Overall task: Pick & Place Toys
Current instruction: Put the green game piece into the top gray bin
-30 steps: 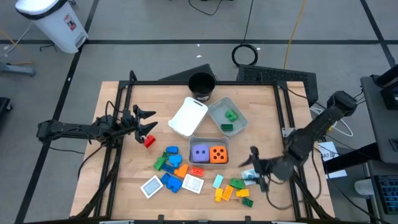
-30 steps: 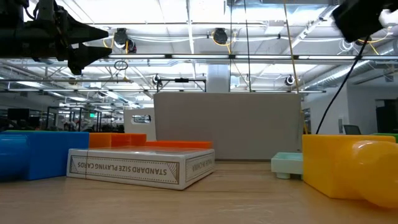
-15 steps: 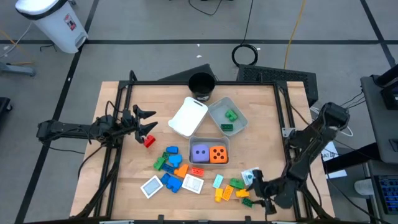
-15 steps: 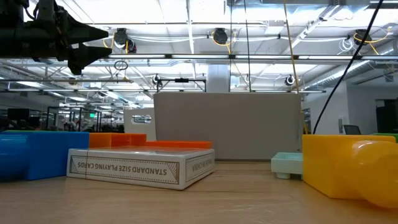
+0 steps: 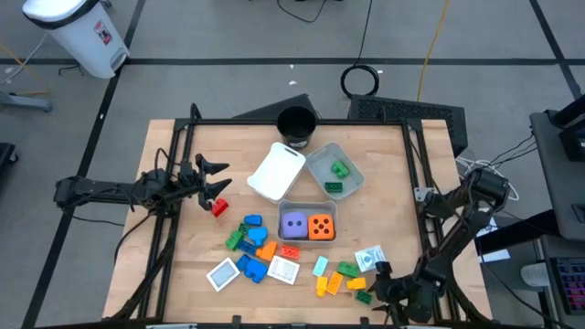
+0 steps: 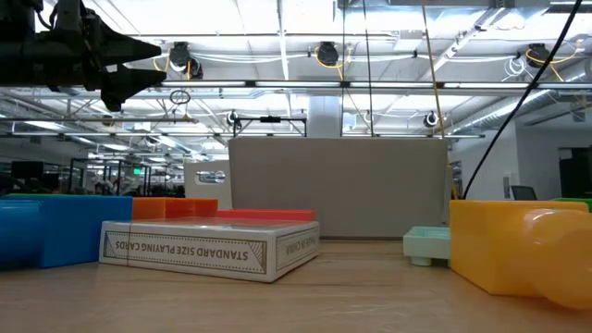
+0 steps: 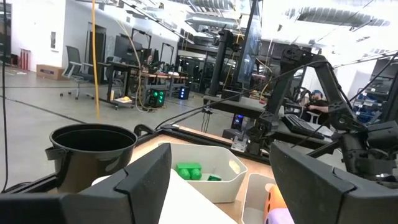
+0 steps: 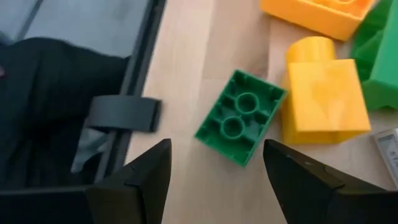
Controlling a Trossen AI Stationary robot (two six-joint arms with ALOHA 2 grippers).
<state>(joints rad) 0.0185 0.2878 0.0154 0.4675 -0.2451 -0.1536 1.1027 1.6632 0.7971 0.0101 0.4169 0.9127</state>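
My right gripper [image 5: 381,285] [image 8: 214,186] is open and empty, low over the table's near right corner. Just ahead of its fingers a small green block [image 8: 240,118] [image 5: 363,296] lies on the wood beside a yellow block [image 8: 326,99]. My left gripper [image 5: 216,179] [image 7: 217,186] is open and empty, up over the table's left side, near a red block [image 5: 219,207]. More blocks [image 5: 251,242] and two white playing-card boxes lie near the front. The purple die [image 5: 294,225] and the orange die [image 5: 320,227] sit in a tray.
A grey tray [image 5: 335,171] holds two green blocks, next to a white tray [image 5: 277,171] and a black cup [image 5: 295,123] at the back. A playing-card box [image 5: 368,259] [image 6: 208,245] lies near my right gripper. The black frame rail [image 8: 140,74] runs along the table's right edge.
My right gripper has gone toward the table's near edge and down, ending close over the green and yellow blocks at the near right corner. Its arm has left the low view's upper right. The toys have stayed where they were.
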